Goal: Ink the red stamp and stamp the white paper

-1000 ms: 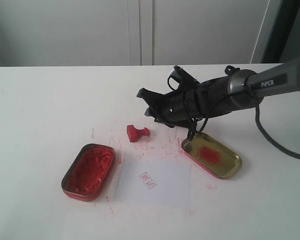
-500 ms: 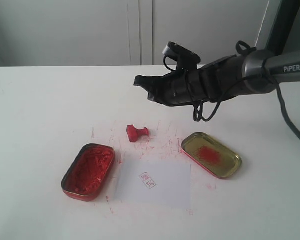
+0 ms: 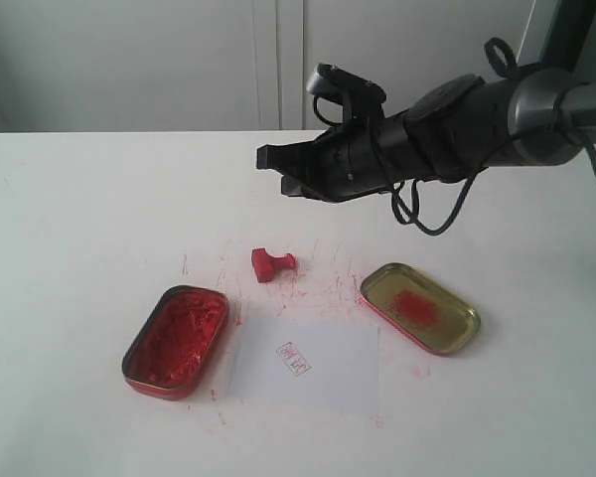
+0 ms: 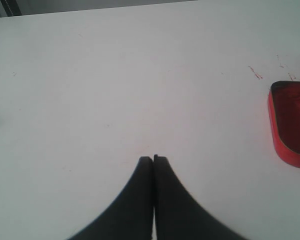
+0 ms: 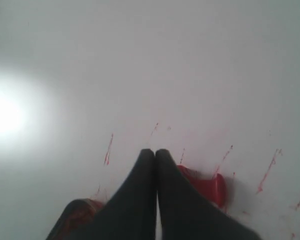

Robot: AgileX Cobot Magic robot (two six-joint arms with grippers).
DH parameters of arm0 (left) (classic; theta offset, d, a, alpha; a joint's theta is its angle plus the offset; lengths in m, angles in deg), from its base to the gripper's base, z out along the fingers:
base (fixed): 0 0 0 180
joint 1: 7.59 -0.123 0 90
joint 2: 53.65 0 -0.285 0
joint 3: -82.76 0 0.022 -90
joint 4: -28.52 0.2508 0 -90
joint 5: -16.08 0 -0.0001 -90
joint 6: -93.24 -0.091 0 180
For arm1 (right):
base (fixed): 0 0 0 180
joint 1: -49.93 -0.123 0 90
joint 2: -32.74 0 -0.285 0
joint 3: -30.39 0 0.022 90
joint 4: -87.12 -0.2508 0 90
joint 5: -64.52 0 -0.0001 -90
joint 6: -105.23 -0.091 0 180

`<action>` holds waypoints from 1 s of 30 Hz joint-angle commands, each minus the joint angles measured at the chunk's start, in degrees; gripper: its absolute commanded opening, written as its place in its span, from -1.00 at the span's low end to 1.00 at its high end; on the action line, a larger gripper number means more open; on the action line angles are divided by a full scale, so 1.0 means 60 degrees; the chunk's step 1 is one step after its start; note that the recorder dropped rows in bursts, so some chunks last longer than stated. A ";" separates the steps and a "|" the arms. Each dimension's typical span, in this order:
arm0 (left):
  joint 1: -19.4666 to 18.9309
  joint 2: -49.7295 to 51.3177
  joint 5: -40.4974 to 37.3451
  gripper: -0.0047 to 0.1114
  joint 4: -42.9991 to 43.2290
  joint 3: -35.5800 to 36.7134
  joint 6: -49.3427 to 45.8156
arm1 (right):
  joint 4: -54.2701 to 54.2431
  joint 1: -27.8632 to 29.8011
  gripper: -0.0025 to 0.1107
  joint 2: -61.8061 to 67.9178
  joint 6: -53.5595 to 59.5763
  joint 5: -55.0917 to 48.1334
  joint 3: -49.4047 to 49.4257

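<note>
Exterior view: right gripper [image 3: 268, 159] hovers above counter [image 3: 79, 219], jaws together, empty. Red stamp [image 3: 271, 263] lies on its side below, between ink tin [image 3: 176, 340] and gold lid [image 3: 420, 308]. White paper [image 3: 323, 373] just in front, bearing one imprint.
Left wrist view: left gripper [image 4: 153, 159] jaws together, empty.
Right wrist view: stamp just beyond closed jaws.
Judgement: stamp light, rigid, probably ink-slick; pinch knob, keep face down.
</note>
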 commanded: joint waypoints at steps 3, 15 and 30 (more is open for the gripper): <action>-0.0012 -0.0033 -0.0017 -0.92 0.0007 0.0042 0.0023 | 0.2671 0.0082 -0.96 -0.0470 -0.1860 -0.0772 0.0009; -0.0012 -0.0033 -0.0017 -0.92 0.0007 0.0042 0.0023 | 0.4063 0.0082 -0.96 -0.0724 -0.2511 -0.2180 -0.0008; -0.0012 -0.0033 -0.0017 -0.92 0.0007 0.0042 0.0023 | 0.6855 0.0082 -0.96 -0.0724 -0.4275 -0.3546 -0.0008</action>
